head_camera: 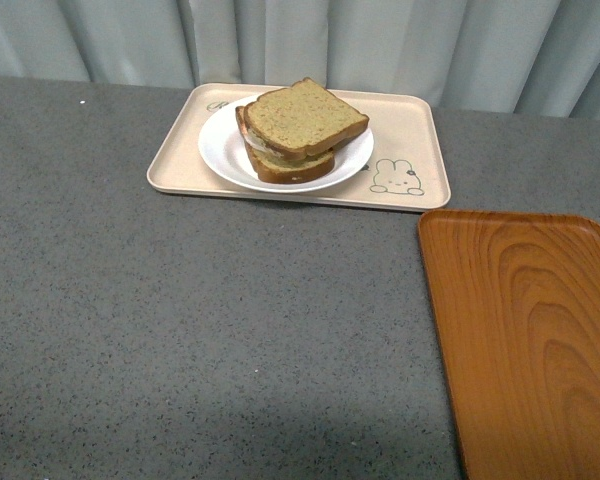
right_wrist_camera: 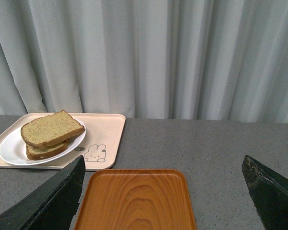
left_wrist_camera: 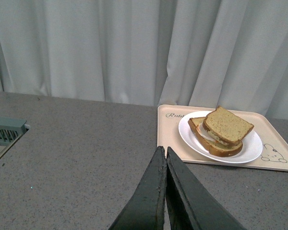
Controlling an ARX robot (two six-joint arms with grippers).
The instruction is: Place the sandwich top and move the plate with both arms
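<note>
The sandwich top [head_camera: 305, 117], a tan speckled bread slice with a brown crust, lies slightly askew on the lower slice on the white plate [head_camera: 225, 150]. The plate stands on the beige rabbit-print tray [head_camera: 410, 130]. Neither arm shows in the front view. In the left wrist view my left gripper [left_wrist_camera: 164, 151] is shut with nothing in it, above the grey table, short of the tray; the sandwich top [left_wrist_camera: 228, 123] and plate [left_wrist_camera: 252, 143] lie beyond it. In the right wrist view my right gripper [right_wrist_camera: 163, 167] is open wide over the orange tray [right_wrist_camera: 137, 199]; the sandwich top [right_wrist_camera: 50, 127] and plate [right_wrist_camera: 9, 151] are off to one side.
An orange wood-grain tray [head_camera: 530, 330] lies at the table's front right, just in front of the beige tray's right end. Grey speckled tabletop [head_camera: 200, 320] stretches across the front and left. Pale curtains [head_camera: 380, 40] hang behind. A grey slotted fixture [left_wrist_camera: 5, 129] sits at the table edge in the left wrist view.
</note>
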